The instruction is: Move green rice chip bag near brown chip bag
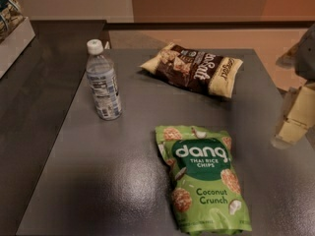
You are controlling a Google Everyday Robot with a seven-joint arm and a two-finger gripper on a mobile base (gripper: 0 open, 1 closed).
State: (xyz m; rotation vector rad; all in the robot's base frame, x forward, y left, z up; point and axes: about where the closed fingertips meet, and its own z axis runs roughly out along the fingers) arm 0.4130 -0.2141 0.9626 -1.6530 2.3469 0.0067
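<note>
The green rice chip bag [202, 176] lies flat on the dark grey table [118, 171], front middle, with "dang" and "Coconut Crunch" facing up. The brown chip bag [194, 68] with cream-yellow ends lies at the back of the table, well apart from the green bag. My gripper [294, 117] shows as cream-coloured parts at the right edge of the view, to the right of both bags and above the table's right side. It holds nothing that I can see.
A clear water bottle [103, 80] with a white cap stands upright at the back left of the table. A white box [12, 33] sits on a darker counter at far left. Beyond the table's far edge is an orange-brown floor and wall.
</note>
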